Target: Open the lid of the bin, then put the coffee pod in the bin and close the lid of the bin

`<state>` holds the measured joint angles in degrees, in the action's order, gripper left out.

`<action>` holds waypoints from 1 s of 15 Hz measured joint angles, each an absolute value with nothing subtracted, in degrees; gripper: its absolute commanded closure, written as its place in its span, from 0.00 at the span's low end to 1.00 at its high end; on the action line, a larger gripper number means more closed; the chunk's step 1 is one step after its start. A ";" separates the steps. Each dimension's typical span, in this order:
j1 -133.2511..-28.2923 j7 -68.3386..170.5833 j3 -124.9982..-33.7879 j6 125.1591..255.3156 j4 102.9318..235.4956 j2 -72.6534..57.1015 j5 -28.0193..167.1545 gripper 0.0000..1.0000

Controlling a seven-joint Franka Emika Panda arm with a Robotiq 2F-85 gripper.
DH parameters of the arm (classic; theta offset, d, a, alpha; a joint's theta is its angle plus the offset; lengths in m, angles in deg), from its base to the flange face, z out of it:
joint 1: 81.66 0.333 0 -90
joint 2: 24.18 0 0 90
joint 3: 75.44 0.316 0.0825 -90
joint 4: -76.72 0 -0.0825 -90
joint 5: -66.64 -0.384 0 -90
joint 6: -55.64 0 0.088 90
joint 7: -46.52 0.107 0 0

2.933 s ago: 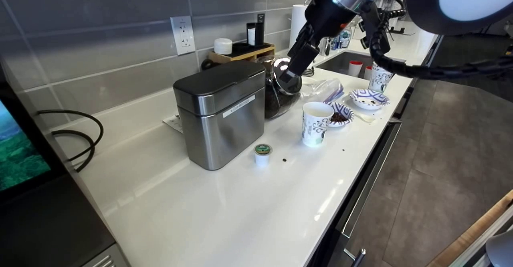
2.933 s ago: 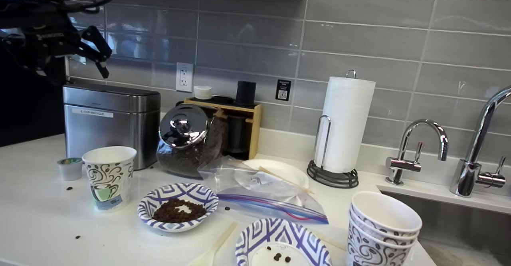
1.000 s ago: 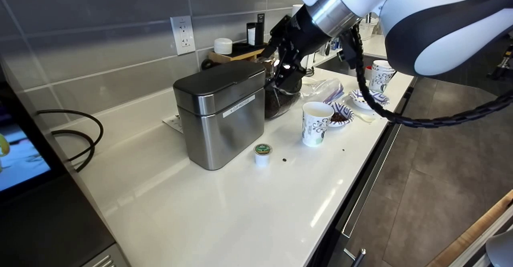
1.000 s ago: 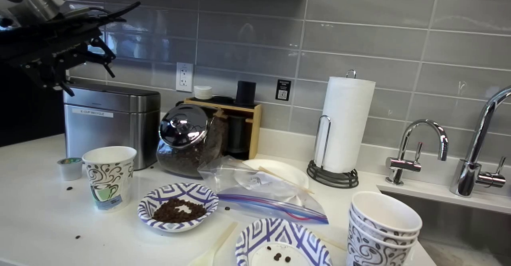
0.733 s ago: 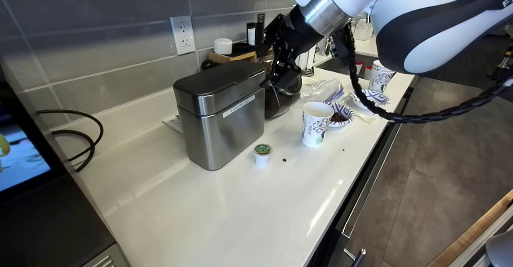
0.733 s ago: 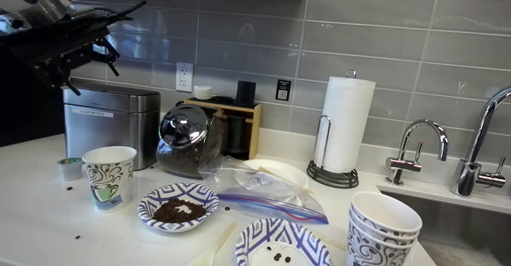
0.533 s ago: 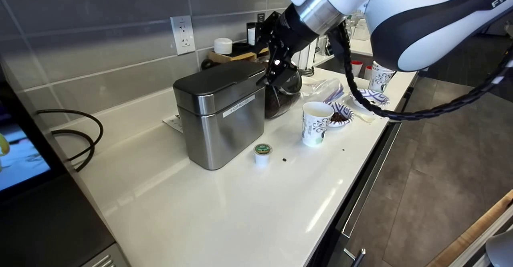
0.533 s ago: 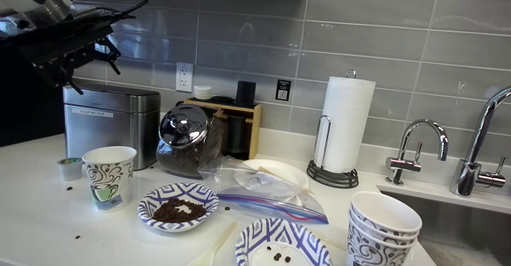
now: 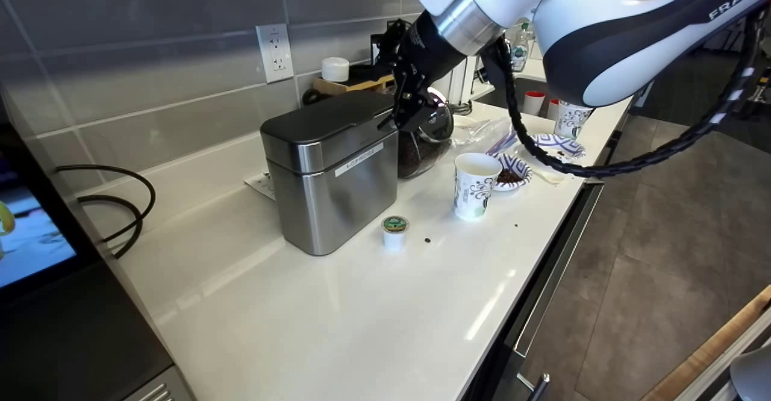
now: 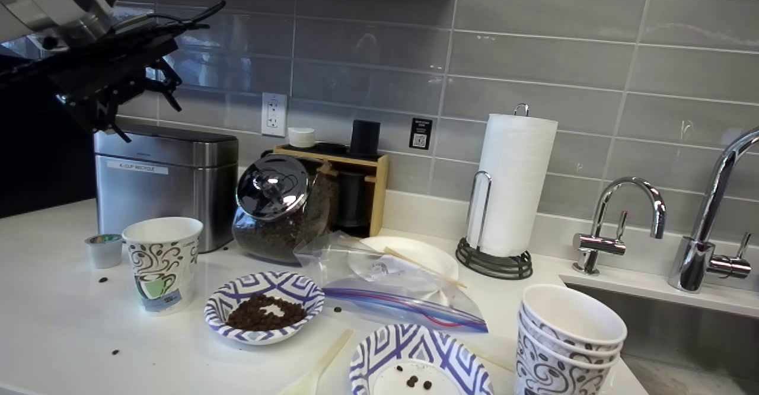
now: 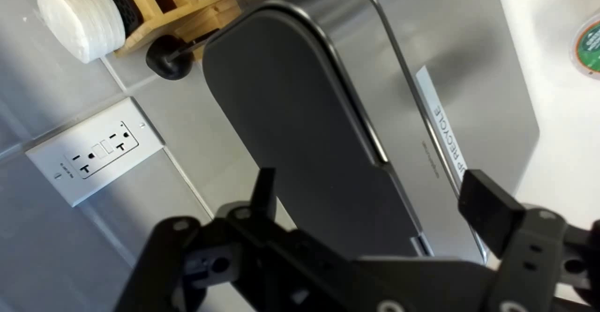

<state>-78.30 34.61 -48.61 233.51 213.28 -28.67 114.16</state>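
Note:
The brushed-steel bin point(image 9: 340, 202) stands on the counter near the tiled wall. Its dark grey lid point(image 9: 328, 115) is closed; it also shows in the wrist view point(image 11: 314, 134). The small white coffee pod point(image 9: 394, 235) with a green top stands upright in front of the bin. The pod also shows beside the cup in an exterior view point(image 10: 104, 251) and is cut off at the right edge of the wrist view point(image 11: 590, 47). My gripper point(image 10: 153, 124) is open and empty, tilted over the bin. In the wrist view its spread fingers point(image 11: 368, 185) straddle the lid's front part, apparently without touching.
A patterned paper cup point(image 9: 474, 187) stands near the pod. A glass jar of coffee beans point(image 10: 276, 211) and a wooden shelf point(image 10: 382, 196) are beside the bin. Bowls point(image 10: 264, 335), a plastic bag point(image 10: 391, 282) and stacked cups point(image 10: 566, 347) lie farther along. A wall outlet point(image 11: 96, 150) is behind.
The gripper has tilted and moved in closer over the bin's lid; over the last half second it has shifted slightly along the bin. Bin, lid and pod have not moved.

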 measured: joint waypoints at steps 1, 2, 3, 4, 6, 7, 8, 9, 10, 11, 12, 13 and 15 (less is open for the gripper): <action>-78.51 34.94 -48.60 233.54 212.91 -28.40 115.14 0.00; -78.65 35.28 -48.60 233.62 212.63 -28.22 116.01 0.00; -78.72 35.64 -48.60 233.65 212.34 -28.03 116.92 0.00; -78.77 36.14 -48.59 233.66 212.04 -27.80 117.85 0.00; -78.82 37.24 -48.58 233.66 211.49 -27.34 119.67 0.00; -78.85 37.83 -48.58 233.66 211.22 -27.13 120.59 0.00; -78.86 38.51 -48.58 233.66 210.91 -26.90 121.49 0.00; -78.86 39.12 -48.58 233.66 210.57 -26.65 122.41 0.00; -78.87 39.80 -48.58 233.66 210.21 -26.38 123.35 0.00; -78.87 40.53 -48.58 233.66 209.88 -26.09 124.26 0.00; -78.87 41.28 -48.58 233.66 209.53 -25.78 125.16 0.00; -78.87 41.97 -48.58 233.66 209.18 -25.46 126.01 0.00; -78.87 43.29 -48.59 233.66 208.55 -24.83 127.71 0.00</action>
